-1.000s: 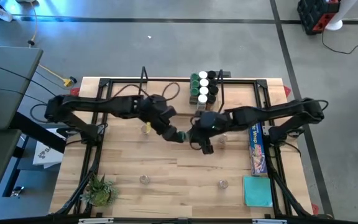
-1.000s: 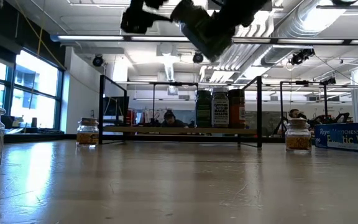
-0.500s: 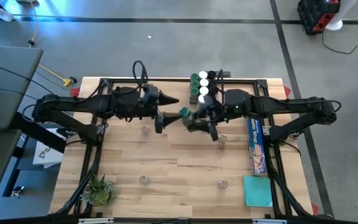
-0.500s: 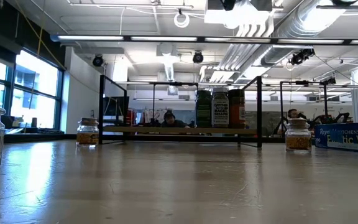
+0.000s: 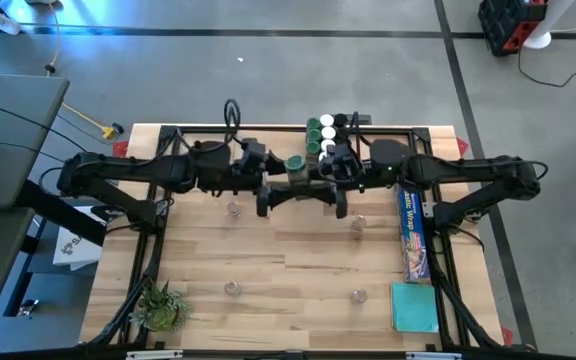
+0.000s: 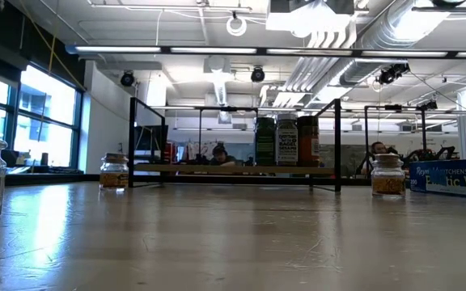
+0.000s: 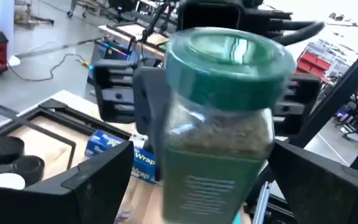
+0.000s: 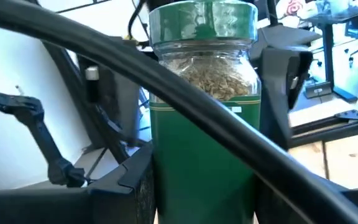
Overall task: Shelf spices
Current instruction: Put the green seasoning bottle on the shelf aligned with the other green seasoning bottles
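Both arms shifted toward the shelf (image 5: 268,135) above the tabletop (image 5: 288,270); right gripper (image 5: 306,182) fingers clamp the green-lidded jar (image 5: 295,163) midair beside shelved jars (image 5: 328,135), left gripper (image 5: 268,190) fingers spread wide, holding nothing.

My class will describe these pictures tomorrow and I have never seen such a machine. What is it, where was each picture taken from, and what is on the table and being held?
It is a robot with two dark arms at a wooden table. One camera looks straight down, one sits at table-top height, and one rides on each wrist. At the table's far edge stands a low shelf with several spice jars on it. Loose jars, a blue box and a small plant lie on the table. The right gripper holds a green-lidded jar in the air. The left gripper faces it, open.
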Robot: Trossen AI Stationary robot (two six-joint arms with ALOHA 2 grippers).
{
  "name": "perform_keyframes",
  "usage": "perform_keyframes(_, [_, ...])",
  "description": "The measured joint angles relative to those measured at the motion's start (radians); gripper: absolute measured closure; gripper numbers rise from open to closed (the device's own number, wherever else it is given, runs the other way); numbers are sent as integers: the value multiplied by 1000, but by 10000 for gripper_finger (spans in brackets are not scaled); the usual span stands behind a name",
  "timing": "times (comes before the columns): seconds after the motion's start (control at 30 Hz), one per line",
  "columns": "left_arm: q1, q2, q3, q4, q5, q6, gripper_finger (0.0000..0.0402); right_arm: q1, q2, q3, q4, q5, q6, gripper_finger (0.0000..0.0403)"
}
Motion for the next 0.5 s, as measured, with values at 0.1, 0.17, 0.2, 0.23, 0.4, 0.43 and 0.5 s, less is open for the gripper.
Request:
perform_keyframes(0.1, [0,-3,-1,87,-5,-2,41,2,0,0,4,6,0,223])
perform_keyframes(0.17, [2,-7,3,153,-7,-1,41,3,0,0,4,5,0,223])
perform_keyframes(0.2, [2,-3,3,181,-8,-1,41,3,0,0,6,5,-1,223])
perform_keyframes(0.23, [3,3,3,208,-10,-1,41,4,0,0,6,4,-2,223])
perform_keyframes(0.4, [3,34,1,234,-46,-1,41,3,0,0,19,4,-4,223])
perform_keyframes(0.43, [3,40,1,244,-49,-3,41,3,0,0,23,4,-5,223])
perform_keyframes(0.5, [3,55,1,270,-49,-9,41,3,0,0,22,4,-5,223])
